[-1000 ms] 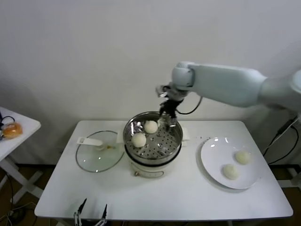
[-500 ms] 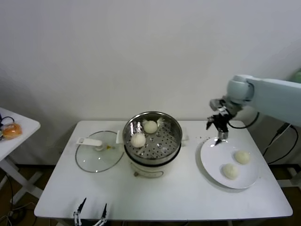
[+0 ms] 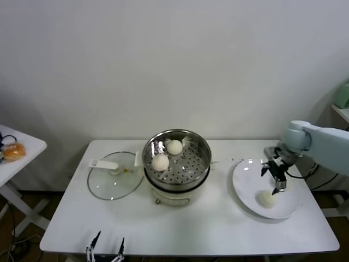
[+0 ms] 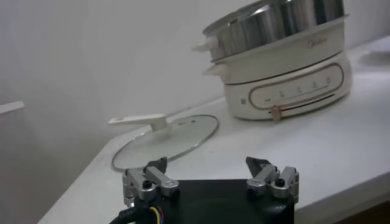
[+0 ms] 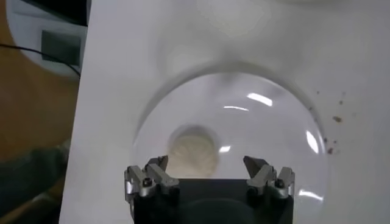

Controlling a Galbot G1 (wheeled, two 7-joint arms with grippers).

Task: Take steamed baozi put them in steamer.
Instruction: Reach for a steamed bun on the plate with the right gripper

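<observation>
Two smooth cream-white steamed baozi (image 3: 160, 162) inside the shiny steamer (image 3: 176, 158).

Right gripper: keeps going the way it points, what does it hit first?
Probably a baozi on the plate; the open right gripper points down over it. Depth unclear.

Right gripper (image 3: 276, 179) hung at the end of its outstretched arm, pointing straight down, fingers (image 5: 148, 176) spread wide with nothing between them. Left gripper (image 4: 210, 179) sat low and idle, fingers likewise parted.
</observation>
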